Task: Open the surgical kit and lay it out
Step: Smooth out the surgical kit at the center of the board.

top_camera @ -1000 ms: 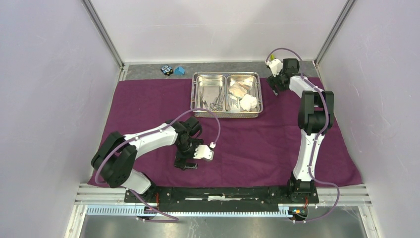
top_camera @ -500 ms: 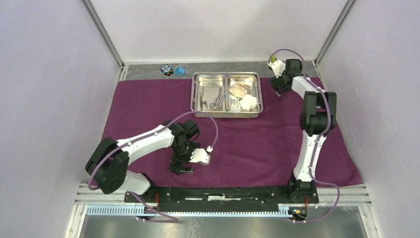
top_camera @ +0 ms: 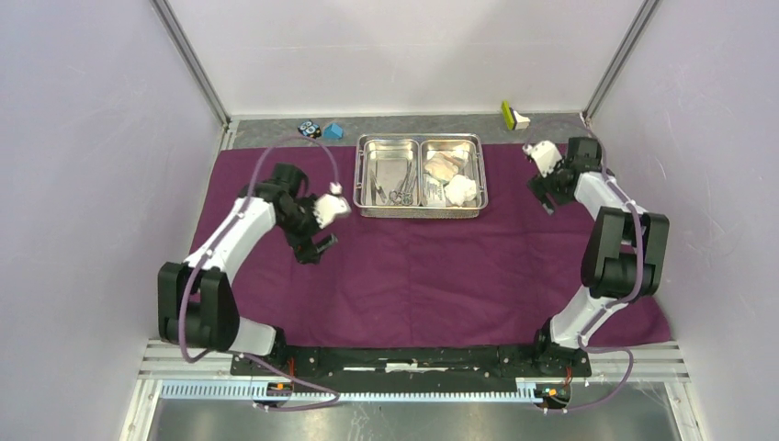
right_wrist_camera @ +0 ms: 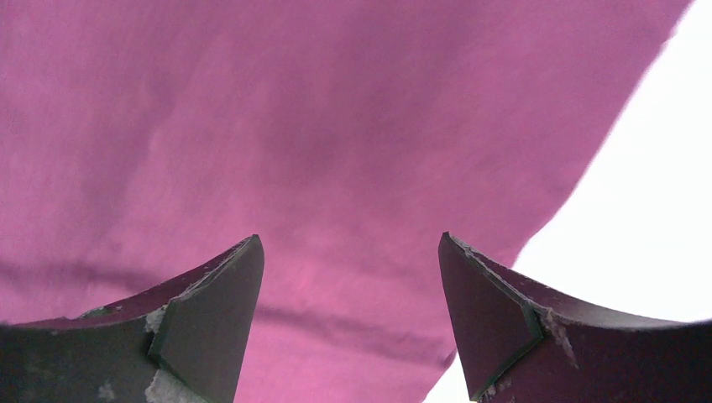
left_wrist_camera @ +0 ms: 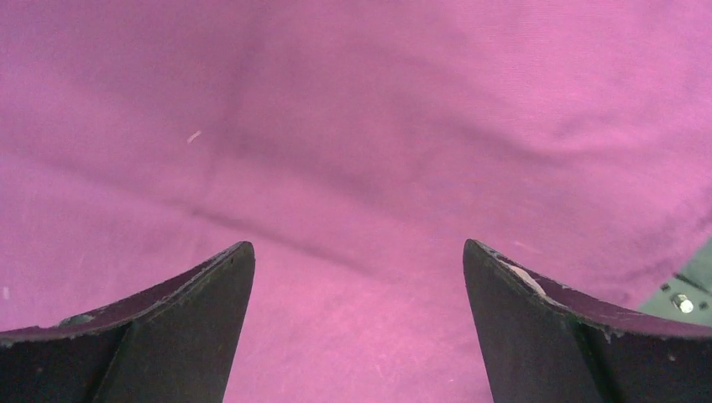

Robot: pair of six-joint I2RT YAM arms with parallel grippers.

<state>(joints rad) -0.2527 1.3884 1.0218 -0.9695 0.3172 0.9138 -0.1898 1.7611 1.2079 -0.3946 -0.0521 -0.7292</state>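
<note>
Left gripper (top_camera: pixel 312 248) moved up near 2-compartment tray (top_camera: pixel 419 213), wide, empty; right gripper (top_camera: pixel 544 191) wide; forceps (top_camera: pixel 401 194) left compartment, gauze (top_camera: pixel 462 190) right.

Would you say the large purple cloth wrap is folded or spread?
Spread: the large purple cloth wrap lies flat under the shiny steel tray.

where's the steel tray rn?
Top view: the steel tray sits on the purple cloth at its far edge, roughly centred, between the left gripper and right gripper.

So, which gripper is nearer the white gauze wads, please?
Right. The right gripper is right of the gauze wads, beside the tray; the left gripper is off the tray's left side.
</note>
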